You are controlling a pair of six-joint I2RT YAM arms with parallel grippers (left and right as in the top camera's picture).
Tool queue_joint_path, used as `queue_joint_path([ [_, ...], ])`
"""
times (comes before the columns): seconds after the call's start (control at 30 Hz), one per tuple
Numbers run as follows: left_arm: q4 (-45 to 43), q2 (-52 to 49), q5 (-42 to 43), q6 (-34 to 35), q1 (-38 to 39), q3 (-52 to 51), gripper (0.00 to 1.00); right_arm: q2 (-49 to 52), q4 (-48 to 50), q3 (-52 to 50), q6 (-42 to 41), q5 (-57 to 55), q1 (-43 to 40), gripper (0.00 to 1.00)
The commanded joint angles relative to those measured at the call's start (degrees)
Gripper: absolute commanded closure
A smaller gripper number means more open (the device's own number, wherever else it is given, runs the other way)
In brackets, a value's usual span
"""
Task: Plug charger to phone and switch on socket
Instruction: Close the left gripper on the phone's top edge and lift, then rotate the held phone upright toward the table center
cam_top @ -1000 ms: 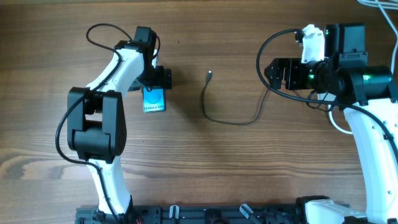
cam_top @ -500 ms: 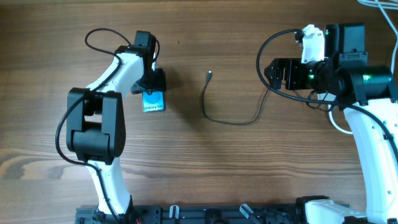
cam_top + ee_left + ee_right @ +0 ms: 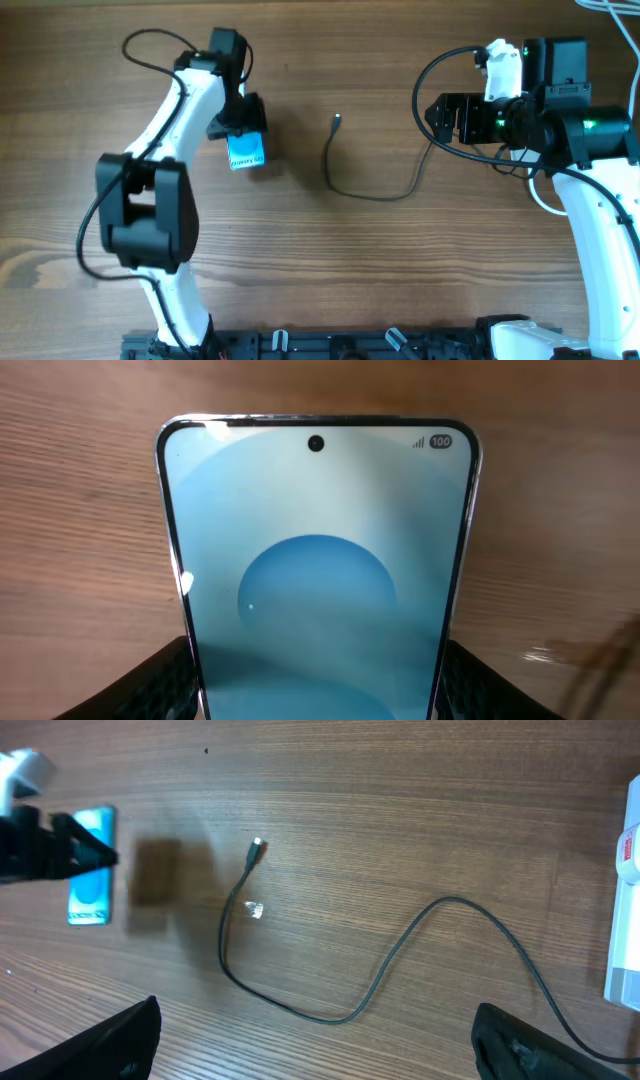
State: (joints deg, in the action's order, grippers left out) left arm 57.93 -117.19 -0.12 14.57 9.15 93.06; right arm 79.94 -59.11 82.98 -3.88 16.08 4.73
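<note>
The left gripper (image 3: 243, 128) is grasping the phone (image 3: 246, 151) by its long edges. In the left wrist view its black fingers (image 3: 160, 685) are pressing against either side of the glowing blue screen, and the end with the camera hole is pointing away from the wrist. From overhead the phone is sitting in the far left part of the table (image 3: 400, 280), slightly tilted. In the right wrist view a soft shadow is falling on the wood just beside it, so it is looking lifted rather than lying flat.

The charger (image 3: 375, 197) is lying loose on the wood in the middle, well apart from the phone. Its small connector tip is pointing toward the far edge. The thin black cable is curving down, around and off to the right, where it is passing out of sight under the right arm.

The right gripper (image 3: 315, 1012) is hanging above the table with its jaws spread wide and nothing between them. At the right edge of its wrist view, the white socket (image 3: 628, 900) is showing only partly, with a red mark on it.
</note>
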Motion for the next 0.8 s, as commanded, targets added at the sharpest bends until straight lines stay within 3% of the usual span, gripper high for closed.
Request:
queue_joint_path([
  [0.0,0.22,6.64,0.7,7.08,-0.31,2.01,0.45,0.48,0.44,1.31,-0.79,0.28,0.17,0.0],
  [0.07,0.09,8.17,0.68,10.05,-0.33,2.01,0.52,0.48,0.59,1.31,-0.79,0.28,0.17,0.0],
  [0.23,-0.42,10.23,0.72,15.15,-0.31,2.03,0.57,0.48,0.59,1.31,-0.83,0.33,0.17,0.0],
  [0.53,-1.09,10.8,3.32,22.69,-0.33,2.12,0.76,0.48,0.57,1.31,-2.01,0.52,0.17,0.0],
  [0.63,-1.11,11.26,4.28,28.17,-0.33,2.12,0.96,0.48,1.2,1.31,-6.51,0.55,0.17,0.0],
  [0.77,-1.88,11.54,12.5,33.22,-1.03,2.12,0.96,0.48,1.44,1.31,-7.37,0.57,0.17,0.0],
])
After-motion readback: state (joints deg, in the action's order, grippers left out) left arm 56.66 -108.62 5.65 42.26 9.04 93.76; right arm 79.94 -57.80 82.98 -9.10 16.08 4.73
